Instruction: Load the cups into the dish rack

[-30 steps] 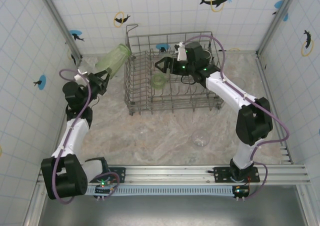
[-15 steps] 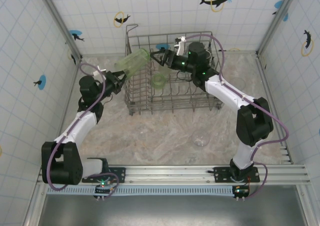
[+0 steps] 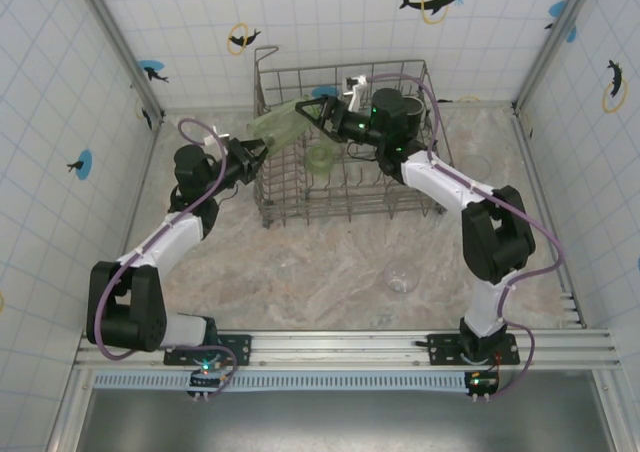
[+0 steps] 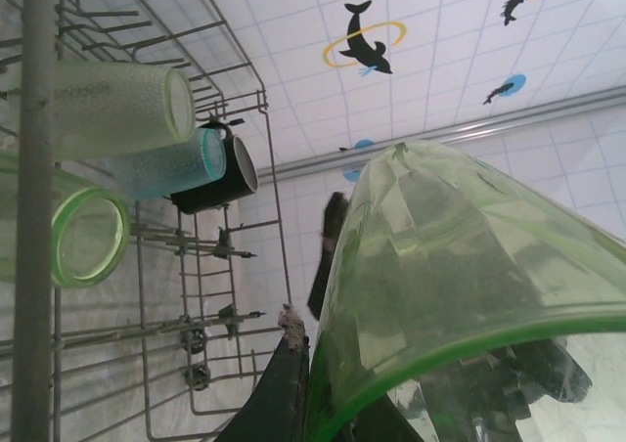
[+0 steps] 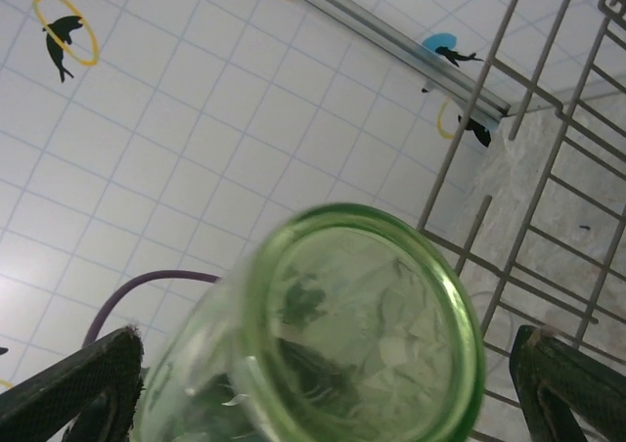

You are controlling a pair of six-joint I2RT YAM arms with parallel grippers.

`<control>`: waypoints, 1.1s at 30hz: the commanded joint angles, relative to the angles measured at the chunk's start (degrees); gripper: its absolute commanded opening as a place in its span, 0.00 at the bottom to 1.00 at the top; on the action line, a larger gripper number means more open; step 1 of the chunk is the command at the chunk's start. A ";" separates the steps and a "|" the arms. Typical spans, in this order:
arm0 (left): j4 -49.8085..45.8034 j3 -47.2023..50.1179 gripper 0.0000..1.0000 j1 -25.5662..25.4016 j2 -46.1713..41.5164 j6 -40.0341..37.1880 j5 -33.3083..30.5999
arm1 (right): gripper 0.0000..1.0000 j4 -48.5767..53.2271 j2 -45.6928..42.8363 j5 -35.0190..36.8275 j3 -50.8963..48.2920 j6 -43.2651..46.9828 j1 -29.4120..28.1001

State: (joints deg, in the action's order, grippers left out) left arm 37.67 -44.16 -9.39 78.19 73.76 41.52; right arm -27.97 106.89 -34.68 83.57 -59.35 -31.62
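I see my left gripper [image 3: 252, 155] with jaws pinched narrow on the rim wall of a translucent light green plastic tumbler [image 3: 280, 122]. The tumbler is tilted, its closed base pointing over the far left part of the large grey wire dish rack [image 3: 400, 187], above the tines. My right gripper [image 3: 318, 107] stands wide, holding nothing; one finger [image 5: 572, 378] is on each side of the tumbler base, apart from it. In the rack lie another green tumbler [image 4: 117, 105], a teal cup [image 4: 166, 163] and a black mug [image 4: 220, 178]. A clear glass [image 3: 401, 277] stands on the table.
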 commanded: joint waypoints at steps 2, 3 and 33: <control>5.57 -2.69 0.00 -1.07 0.20 -0.23 0.58 | 1.00 -1.52 0.64 -0.92 0.99 -1.61 -0.27; 5.45 -2.66 0.00 -1.07 0.28 -0.40 0.62 | 1.00 -1.95 0.76 -0.92 1.19 -2.00 -0.29; -6.93 -1.62 0.68 -1.60 -0.47 -10.35 -0.14 | 0.39 -13.46 4.79 -1.40 1.58 -11.72 -0.04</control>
State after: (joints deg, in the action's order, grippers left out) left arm 37.69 -45.95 -10.83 77.36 69.04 43.27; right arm -42.54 113.99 -36.62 86.72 -75.35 -32.51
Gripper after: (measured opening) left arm 0.659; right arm 0.727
